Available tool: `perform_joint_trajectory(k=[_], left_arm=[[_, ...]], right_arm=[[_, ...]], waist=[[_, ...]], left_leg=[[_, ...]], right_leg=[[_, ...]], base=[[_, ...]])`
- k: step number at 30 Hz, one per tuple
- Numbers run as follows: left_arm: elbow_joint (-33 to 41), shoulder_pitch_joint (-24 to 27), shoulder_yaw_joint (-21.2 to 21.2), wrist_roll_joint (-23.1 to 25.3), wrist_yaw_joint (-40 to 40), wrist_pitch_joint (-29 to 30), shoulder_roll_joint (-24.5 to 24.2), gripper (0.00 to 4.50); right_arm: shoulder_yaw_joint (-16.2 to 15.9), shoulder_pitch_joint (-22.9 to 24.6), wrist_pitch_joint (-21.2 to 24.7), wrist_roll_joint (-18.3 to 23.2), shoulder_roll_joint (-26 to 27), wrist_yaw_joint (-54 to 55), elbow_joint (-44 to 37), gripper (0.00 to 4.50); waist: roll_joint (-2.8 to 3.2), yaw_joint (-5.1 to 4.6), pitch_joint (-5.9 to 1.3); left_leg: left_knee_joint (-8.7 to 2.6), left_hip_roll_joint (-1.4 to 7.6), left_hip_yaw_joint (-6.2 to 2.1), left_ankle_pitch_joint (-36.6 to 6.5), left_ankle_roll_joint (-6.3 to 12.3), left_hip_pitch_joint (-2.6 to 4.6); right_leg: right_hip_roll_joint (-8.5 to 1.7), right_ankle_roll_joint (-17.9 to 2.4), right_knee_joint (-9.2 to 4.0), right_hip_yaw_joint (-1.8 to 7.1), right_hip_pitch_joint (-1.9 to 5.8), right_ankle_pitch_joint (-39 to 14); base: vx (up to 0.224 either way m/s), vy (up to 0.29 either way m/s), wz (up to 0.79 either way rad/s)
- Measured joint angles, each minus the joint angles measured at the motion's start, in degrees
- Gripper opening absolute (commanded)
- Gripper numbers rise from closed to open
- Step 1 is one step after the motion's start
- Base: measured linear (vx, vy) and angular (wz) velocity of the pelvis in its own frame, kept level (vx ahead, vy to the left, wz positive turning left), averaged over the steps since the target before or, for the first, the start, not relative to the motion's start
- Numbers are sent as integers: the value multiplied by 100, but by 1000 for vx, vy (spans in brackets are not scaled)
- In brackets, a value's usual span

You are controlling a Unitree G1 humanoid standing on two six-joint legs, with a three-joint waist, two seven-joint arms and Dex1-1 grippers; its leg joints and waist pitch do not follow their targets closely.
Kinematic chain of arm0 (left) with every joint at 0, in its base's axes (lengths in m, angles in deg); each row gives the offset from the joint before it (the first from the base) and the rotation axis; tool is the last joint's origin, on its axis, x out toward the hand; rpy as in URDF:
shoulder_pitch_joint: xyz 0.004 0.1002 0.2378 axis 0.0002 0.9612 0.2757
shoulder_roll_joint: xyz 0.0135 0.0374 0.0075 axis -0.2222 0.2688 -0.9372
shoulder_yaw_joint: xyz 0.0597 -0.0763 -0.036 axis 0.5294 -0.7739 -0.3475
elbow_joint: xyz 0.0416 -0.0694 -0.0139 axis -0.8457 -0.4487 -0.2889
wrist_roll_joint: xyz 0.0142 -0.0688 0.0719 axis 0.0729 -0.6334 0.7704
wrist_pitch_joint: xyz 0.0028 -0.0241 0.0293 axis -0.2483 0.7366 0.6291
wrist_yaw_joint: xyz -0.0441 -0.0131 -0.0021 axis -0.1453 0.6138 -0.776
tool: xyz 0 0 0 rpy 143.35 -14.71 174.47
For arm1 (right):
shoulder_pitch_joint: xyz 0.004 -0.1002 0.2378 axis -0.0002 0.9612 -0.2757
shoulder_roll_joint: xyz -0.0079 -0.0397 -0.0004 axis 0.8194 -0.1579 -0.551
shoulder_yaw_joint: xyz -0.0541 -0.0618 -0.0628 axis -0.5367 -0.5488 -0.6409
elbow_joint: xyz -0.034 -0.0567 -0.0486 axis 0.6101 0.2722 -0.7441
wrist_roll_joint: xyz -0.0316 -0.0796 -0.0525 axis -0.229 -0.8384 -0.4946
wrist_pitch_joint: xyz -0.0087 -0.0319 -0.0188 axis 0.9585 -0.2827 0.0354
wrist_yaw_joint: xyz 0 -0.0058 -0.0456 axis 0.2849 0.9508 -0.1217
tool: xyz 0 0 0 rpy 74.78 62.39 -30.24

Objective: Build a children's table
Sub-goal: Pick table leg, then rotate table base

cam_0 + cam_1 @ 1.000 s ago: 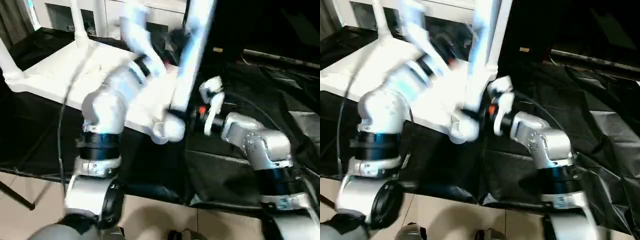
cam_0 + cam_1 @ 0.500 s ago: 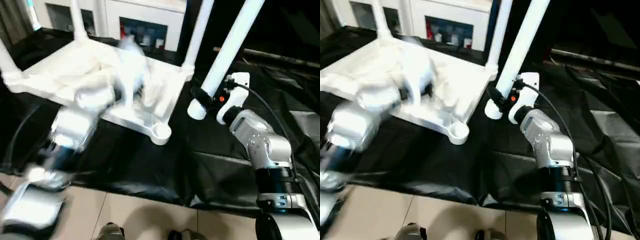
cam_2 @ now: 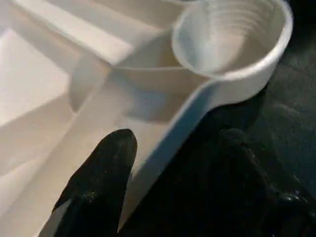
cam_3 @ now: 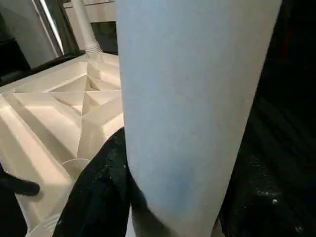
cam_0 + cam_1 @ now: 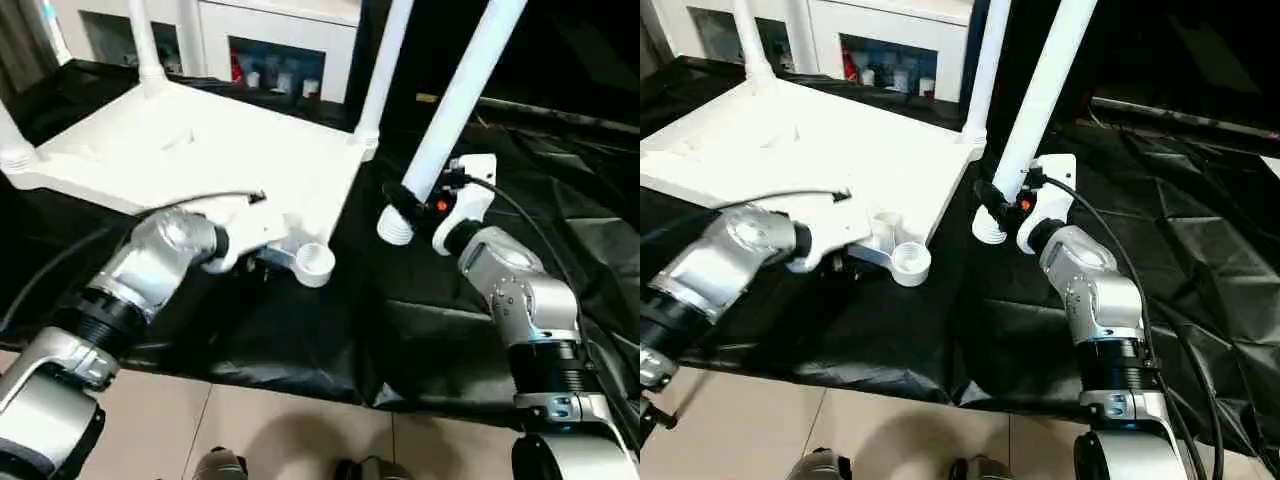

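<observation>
Right gripper (image 5: 402,200) clamped around loose leg (image 5: 455,105), left gripper (image 3: 163,163) straddling tabletop (image 5: 190,150) rim beside empty corner socket (image 5: 315,262).

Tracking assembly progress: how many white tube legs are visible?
4: three upright in the tabletop corners: far-left, left edge, far-right; one in the right end effector.

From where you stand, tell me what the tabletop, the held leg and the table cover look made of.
Tabletop: seemingly moulded white plastic, satin; ribbed underside and a ridged round socket.
Leg in the right gripper: smooth white tube, likely plastic too, with a ridged end.
Cover: thin black sheet, plastic film or coated fabric; sharp creases with dull shine.
</observation>
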Motion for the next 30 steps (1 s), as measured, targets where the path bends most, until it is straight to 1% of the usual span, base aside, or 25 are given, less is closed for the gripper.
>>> perform_joint_trajectory(k=[3, 10, 12, 13, 16, 18, 20, 22, 24, 25, 27, 30], left_arm=[[-348, -134, 2, 148, 159, -167, 163, 306], [-923, -246, 0, 213, 240, -447, 422, 306], [-1002, -260, -3, 220, 132, -508, 433, 269], [-1005, -265, -16, 216, 60, -521, 433, 269], [-920, -298, -72, 128, -329, -500, 410, 264], [-804, -298, -70, 78, -640, -439, 389, 235], [-604, -291, -56, -17, -955, -275, 335, 229], [-319, -260, -40, -141, -1360, -37, 264, 227], [-125, -219, 9, -264, -1631, 122, 264, 203], [-67, -204, 14, -305, -1720, 182, 272, 193], [23, -188, 5, -350, -1900, 377, 330, 188], [57, -165, -28, -420, -1909, 570, 492, 157]], right_arm=[[-1, 2, -9, -9, 3, 0, -1, 191], [-6, 5, -10, -41, 11, -1, 0, 191], [-12, 6, -12, -42, 11, -2, 0, 191], [-12, 6, -12, -43, 11, -3, 0, 191], [-13, 7, -14, -45, 9, -10, 0, 191], [-13, 7, -18, -47, -2, -11, 0, 191], [-16, 9, -26, -55, -8, -15, 0, 191], [-27, 24, -32, -75, -44, -18, 0, 191], [-57, 50, -38, -132, -73, -23, 0, 191], [-75, 72, -39, -160, -73, -28, -1, 191], [-130, 192, -43, -212, -82, -23, -29, 191], [-178, 370, -43, -253, -81, -7, -42, 191]], waist=[[0, 1, 0], [1, 7, 0], [1, 6, 0], [3, 7, -1], [11, 5, -5], [19, 5, -7], [25, 3, -6], [58, 3, -15], [89, 7, -26], [97, 13, -30], [121, 31, -39], [155, 30, -36]], left_leg=[[0, -1, 0, 0, 0, 0], [0, 0, 0, 0, 0, -1], [0, 0, 0, 0, 0, -1], [0, 0, 0, 0, 0, -1], [0, 0, 1, 0, 0, -1], [0, 0, 2, 0, 0, 1], [0, 1, 2, 0, 0, 1], [0, 1, 5, 0, 0, 1], [-1, 0, 7, 0, 1, 1], [-3, 0, 7, 0, 1, 1], [-4, 0, 7, 0, 1, 1], [-4, -8, 8, 0, 1, 1]], right_leg=[[0, -1, 0, 1, 1, 0], [0, -9, 0, -1, -1, 6], [0, -9, 0, 0, -1, 6], [0, -10, 0, 0, -1, 6], [0, -11, -2, 0, -1, 6], [0, -15, -2, 1, -1, 8], [0, -22, -2, 1, -2, 10], [0, -34, -4, 4, -1, 14], [0, -35, -4, 5, -1, 12], [0, -35, -4, 4, -1, 11], [0, -35, -6, 3, 1, 10], [-7, -32, -7, 6, 2, 9]], base=[[0, 0, 0], [0, 0, 0], [0, 0, 0], [0, 0, 0], [0, 0, 0], [0, 0, 0], [0, 0, 0], [0, 0, 0], [0, 0, 0], [0, 0, 0], [0, 0, 0], [0, 0, 0]])
